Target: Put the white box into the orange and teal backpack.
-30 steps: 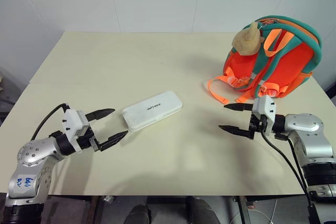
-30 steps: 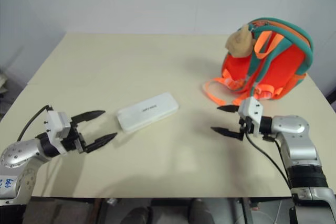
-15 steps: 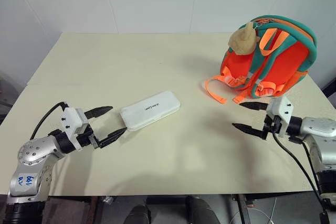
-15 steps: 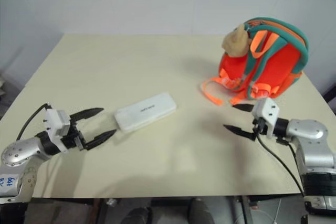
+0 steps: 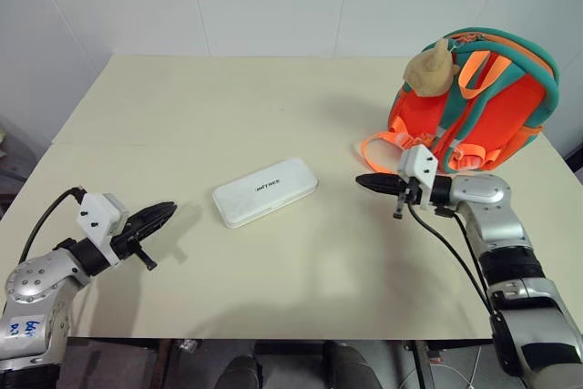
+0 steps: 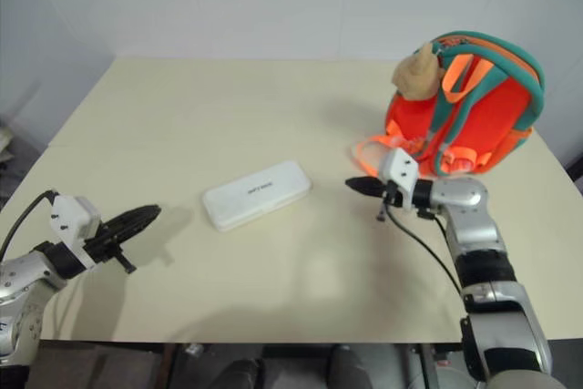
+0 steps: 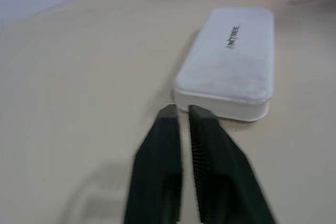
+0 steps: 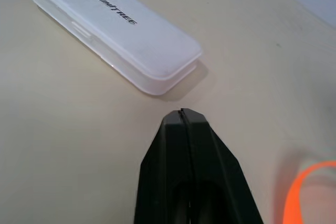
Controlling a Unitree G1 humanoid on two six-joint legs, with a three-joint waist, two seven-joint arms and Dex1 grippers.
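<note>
The white box (image 5: pixel 265 191) lies flat on the middle of the cream table (image 5: pixel 228 107), lettering up. The orange and teal backpack (image 5: pixel 481 102) stands at the table's far right, a tan plush toy (image 5: pixel 430 68) on its top and orange loops (image 5: pixel 381 148) trailing on the table. My left gripper (image 5: pixel 164 212) hovers left of the box, a short gap away, shut and empty. My right gripper (image 5: pixel 361 180) sits between box and backpack, shut on nothing, its tip pointing at the box. In the wrist views the box (image 7: pixel 231 66) (image 8: pixel 114 29) lies just past each closed pair of fingers.
White walls stand behind the table. A black cable (image 5: pixel 451 252) runs along my right forearm, another (image 5: pixel 46 216) loops off my left wrist. Bare tabletop stretches across the far left and the near middle.
Both grippers have closed from wide open. The right one swung left toward the box, away from the table's right edge. The left one drew back from the box toward the left.
</note>
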